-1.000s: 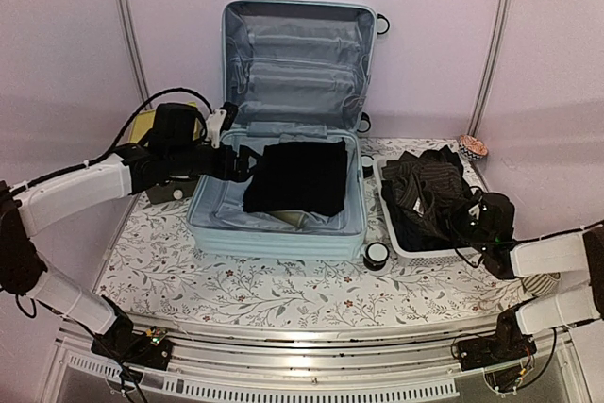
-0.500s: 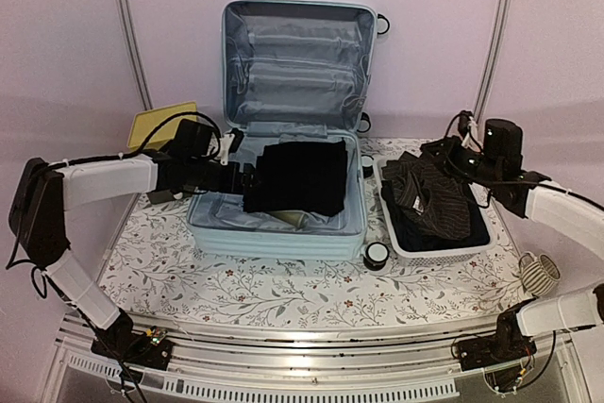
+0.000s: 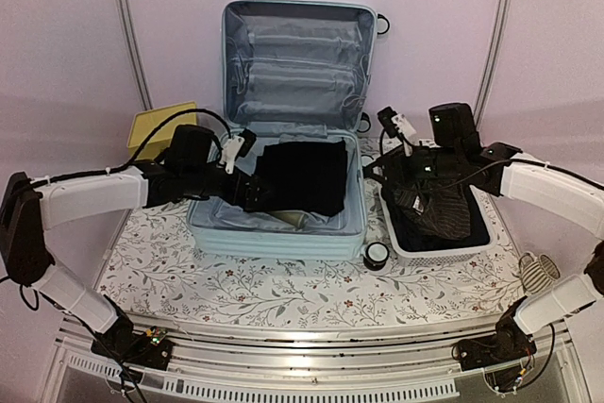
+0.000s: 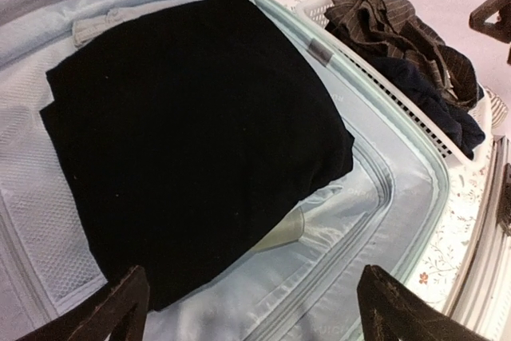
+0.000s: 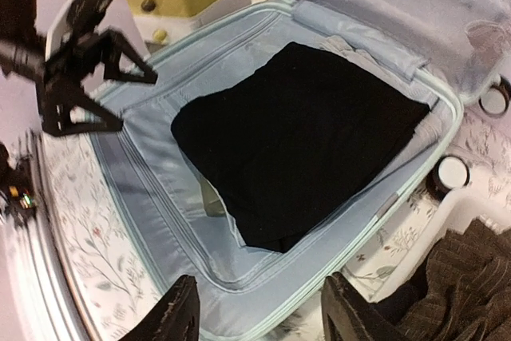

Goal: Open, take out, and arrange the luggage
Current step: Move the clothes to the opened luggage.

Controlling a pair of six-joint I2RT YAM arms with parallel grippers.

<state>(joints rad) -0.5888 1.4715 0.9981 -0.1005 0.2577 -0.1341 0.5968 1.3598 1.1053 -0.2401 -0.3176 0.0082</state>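
One pale mint-blue luggage (image 3: 274, 241) stands open, grey-lined, ribbed shell

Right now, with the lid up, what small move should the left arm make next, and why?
Probably draw the left arm back to the left, away from the nearest edge of the black garment: its jaws stand wide open and empty right at that edge, and the garment lies folded inside the luggage.
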